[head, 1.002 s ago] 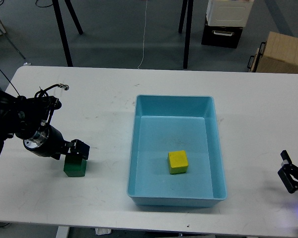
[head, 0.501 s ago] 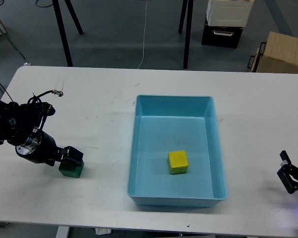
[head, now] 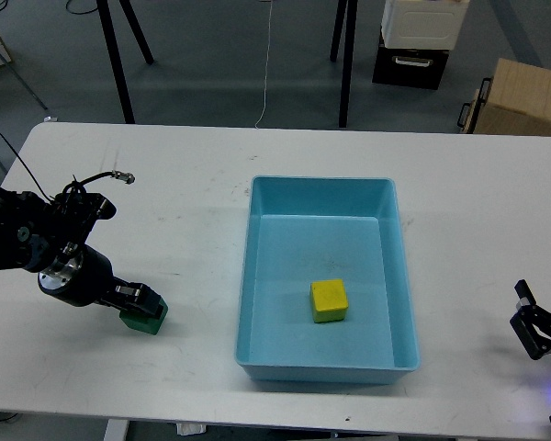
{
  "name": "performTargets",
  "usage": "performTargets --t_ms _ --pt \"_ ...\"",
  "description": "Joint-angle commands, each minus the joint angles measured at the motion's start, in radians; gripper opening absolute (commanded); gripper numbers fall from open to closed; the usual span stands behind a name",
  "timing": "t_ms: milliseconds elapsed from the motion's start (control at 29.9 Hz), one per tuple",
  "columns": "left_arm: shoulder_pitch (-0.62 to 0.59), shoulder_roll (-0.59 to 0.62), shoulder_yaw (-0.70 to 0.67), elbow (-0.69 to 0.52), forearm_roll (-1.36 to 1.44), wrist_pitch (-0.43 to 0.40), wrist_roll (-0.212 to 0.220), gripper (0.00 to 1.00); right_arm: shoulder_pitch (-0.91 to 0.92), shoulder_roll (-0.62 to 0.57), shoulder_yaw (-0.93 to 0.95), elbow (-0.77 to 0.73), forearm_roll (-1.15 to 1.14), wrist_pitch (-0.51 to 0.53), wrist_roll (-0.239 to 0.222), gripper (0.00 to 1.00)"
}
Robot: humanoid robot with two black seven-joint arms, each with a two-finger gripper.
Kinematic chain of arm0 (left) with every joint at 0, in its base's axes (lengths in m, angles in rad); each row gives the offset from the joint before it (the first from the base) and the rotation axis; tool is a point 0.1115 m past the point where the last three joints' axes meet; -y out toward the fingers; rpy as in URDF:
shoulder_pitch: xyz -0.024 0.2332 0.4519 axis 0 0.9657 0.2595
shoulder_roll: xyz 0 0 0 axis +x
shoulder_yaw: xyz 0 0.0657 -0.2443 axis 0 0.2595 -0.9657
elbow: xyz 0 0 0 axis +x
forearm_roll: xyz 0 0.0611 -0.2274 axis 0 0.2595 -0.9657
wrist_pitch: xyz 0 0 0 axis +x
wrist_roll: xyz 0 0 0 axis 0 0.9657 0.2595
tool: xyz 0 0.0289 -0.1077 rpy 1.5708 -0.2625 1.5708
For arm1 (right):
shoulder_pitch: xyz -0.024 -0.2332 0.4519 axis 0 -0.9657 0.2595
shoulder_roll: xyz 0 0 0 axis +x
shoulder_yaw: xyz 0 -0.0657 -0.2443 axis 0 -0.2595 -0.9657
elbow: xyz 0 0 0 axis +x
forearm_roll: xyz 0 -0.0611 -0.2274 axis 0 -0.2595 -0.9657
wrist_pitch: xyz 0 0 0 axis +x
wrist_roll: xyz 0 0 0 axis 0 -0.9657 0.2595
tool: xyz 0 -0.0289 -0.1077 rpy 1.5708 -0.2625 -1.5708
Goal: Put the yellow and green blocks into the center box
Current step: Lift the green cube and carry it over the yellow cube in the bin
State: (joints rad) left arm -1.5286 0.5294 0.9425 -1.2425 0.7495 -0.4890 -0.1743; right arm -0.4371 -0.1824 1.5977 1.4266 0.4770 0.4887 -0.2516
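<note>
Left tool (head: 138,300) is clamping the green block (head: 145,317), just above the white table (head: 184,193), left of the blue box (head: 323,276). Yellow block (head: 330,300) is sitting inside the box. Right tool (head: 538,331) is idling at the table's right edge; jaws open.

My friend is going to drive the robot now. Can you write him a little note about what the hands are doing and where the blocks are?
Left gripper: just above the table, right on the green block; its fingers grip it.
Right gripper: at the table's right edge, holding nothing; it is open.
Yellow block: already in the blue box, lying on its floor.
Green block: in the left gripper, just above the white table, left of the box, outside it.
Done: yellow.
Left: carry green right and drop it in the box.
</note>
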Motion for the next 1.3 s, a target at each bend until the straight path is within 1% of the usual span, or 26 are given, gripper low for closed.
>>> performTargets --t_ms 0,67,134,200,267,367,501,568,635,902,1069,1203,1269 --pt "-0.109 -0.008 -0.022 0.0 -0.002 0.0 0.006 0.0 0.0 0.0 0.002 0.0 -0.001 0.0 0.0 1.0" --pt "-0.181 -0.026 -0.047 -0.003 -0.015 0.0 0.003 0.0 0.0 0.0 0.001 0.0 -0.001 0.0 0.0 1.0" --pt "-0.269 -0.083 -0.079 -0.003 -0.032 0.0 -0.011 0.0 0.0 0.0 -0.001 0.0 0.0 0.0 0.0 1.0" --pt "-0.358 -0.152 -0.097 -0.002 -0.08 0.0 -0.027 0.0 0.0 0.0 0.001 0.0 0.0 0.0 0.0 1.0" --pt "-0.425 -0.233 -0.099 -0.002 -0.155 0.0 -0.028 0.0 0.0 0.0 0.004 0.0 0.0 0.0 0.0 1.0" --pt "-0.476 -0.371 -0.099 0.0 -0.222 0.0 -0.031 0.0 0.0 -0.002 0.011 0.0 -0.001 0.0 0.0 1.0" --pt "-0.469 -0.527 -0.096 0.012 -0.228 0.0 -0.036 0.0 0.0 -0.002 0.016 0.0 0.0 0.0 0.0 1.0" --pt "-0.463 -0.529 -0.093 0.026 -0.228 0.0 -0.054 0.0 0.0 -0.002 0.018 0.0 0.0 0.0 0.0 1.0" --pt "-0.44 -0.529 -0.093 0.044 -0.228 0.0 -0.062 0.0 0.0 -0.008 0.018 0.0 0.0 0.0 0.0 1.0" --pt "-0.348 -0.529 -0.087 0.121 -0.228 0.0 -0.062 0.0 0.0 -0.008 0.016 -0.005 0.0 0.0 0.0 1.0" --pt "-0.303 -0.529 -0.08 0.132 -0.228 0.0 -0.062 0.03 0.0 -0.008 0.016 -0.015 0.0 0.0 0.0 1.0" --pt "-0.24 -0.529 -0.076 0.175 -0.226 0.0 -0.062 0.04 0.0 -0.009 0.016 -0.017 0.0 0.0 0.0 1.0" --pt "-0.22 -0.529 -0.076 0.178 -0.228 0.0 -0.062 0.07 0.0 -0.009 0.016 -0.018 -0.001 0.0 0.0 1.0"
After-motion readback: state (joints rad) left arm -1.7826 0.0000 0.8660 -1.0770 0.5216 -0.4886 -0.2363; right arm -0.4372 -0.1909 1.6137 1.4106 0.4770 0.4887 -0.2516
